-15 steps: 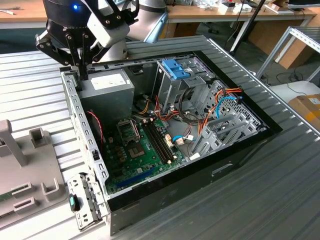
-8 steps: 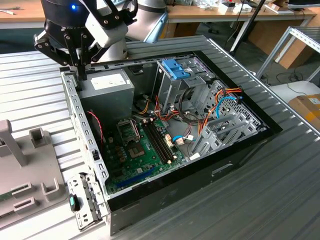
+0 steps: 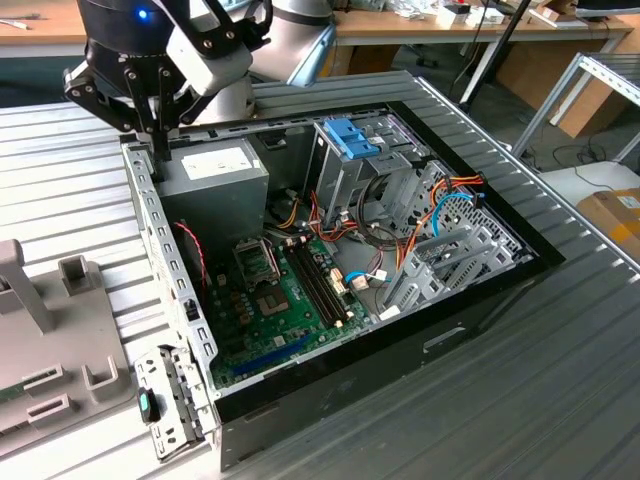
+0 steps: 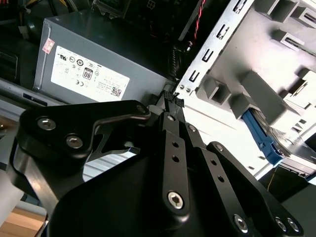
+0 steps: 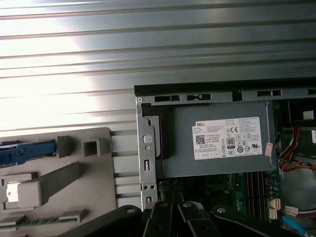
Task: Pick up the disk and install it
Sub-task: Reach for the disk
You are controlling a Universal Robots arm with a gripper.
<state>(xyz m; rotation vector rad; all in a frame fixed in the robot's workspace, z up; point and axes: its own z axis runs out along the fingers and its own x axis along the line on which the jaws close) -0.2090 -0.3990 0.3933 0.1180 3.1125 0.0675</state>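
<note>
My gripper [image 3: 160, 140] hangs over the back left corner of the open computer case [image 3: 150, 215], just above its metal rim and beside the grey power-supply box [image 3: 215, 180]. Its black fingers are pressed together with nothing between them, as seen in both wrist views [image 4: 170, 97] [image 5: 174, 203]. The disk lies apart from it on a grey fixture [image 5: 64, 182] outside the case. Its light blue bracket [image 5: 22, 150] [image 4: 260, 139] shows at the picture's edge, and most of its body is cut off.
Inside the case lie a green motherboard [image 3: 270, 300], bundles of coloured cables [image 3: 400, 240] and a tall metal cage with a blue latch [image 3: 350, 135]. The grey fixture [image 3: 45, 330] stands at the exterior view's left on a ribbed metal table [image 3: 560, 380].
</note>
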